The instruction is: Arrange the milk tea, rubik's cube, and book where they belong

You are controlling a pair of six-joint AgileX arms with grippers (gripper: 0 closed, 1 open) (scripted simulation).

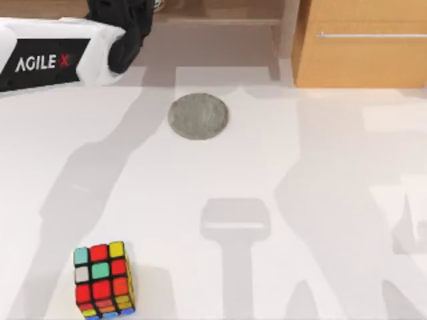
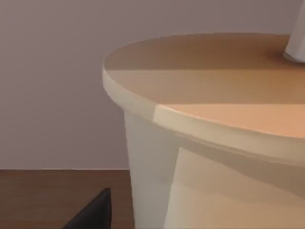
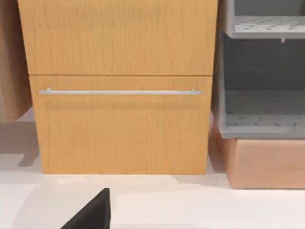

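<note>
Left arm (image 1: 60, 57) reaches in over the far-left part of the tabletop (image 1: 300, 200), well beyond and to the left of the grey round coaster (image 1: 198, 116). Its wrist end sits at the far edge, up and left of the coaster.

Left wrist view: milk tea (image 2: 209, 143) very close to the camera, tan domed top and pale cup wall, base of the white straw (image 2: 296, 45) at the rim of the lid. One dark fingertip of the left claw (image 2: 93, 214) beside the cup wall. Claw opening and grip: cannot tell.

Rubik's cube (image 1: 102, 279) stands on the tabletop near the front edge, well apart from the coaster, toward the front-left of it.

Coaster lies bare.

Right wrist view: wooden drawer cabinet (image 3: 119, 90) with a metal handle bar, grey shelf unit (image 3: 262, 95) just beside it; one dark fingertip of the right claw (image 3: 93, 212) at the frame edge, opening cannot tell.
</note>
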